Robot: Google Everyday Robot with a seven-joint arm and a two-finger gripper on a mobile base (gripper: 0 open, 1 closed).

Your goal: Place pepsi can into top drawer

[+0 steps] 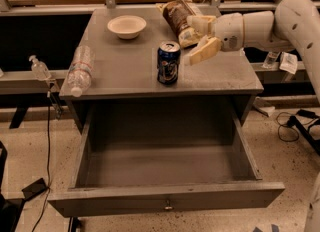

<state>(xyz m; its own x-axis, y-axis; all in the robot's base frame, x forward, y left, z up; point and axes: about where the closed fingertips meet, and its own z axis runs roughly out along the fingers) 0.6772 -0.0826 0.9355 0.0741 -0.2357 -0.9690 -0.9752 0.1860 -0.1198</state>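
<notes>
Grey, blue, cream
Dark blue pepsi can (168, 64), silver top; grey top drawer (165, 196); cream gripper (195, 37) just right of the can.

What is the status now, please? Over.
Gripper open, beside the can, not touching. Can upright on cabinet top. Drawer open, empty. Nothing between them.

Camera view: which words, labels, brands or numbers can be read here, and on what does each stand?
No text can be read in this view.
pepsi can: pale logo marks on blue, letters not legible.
brown snack bag: print not legible.
water bottle: no legible label.
top drawer: no marking seen on its front.
hand: open, to the right of the can over the cabinet top, no lettering seen.
</notes>
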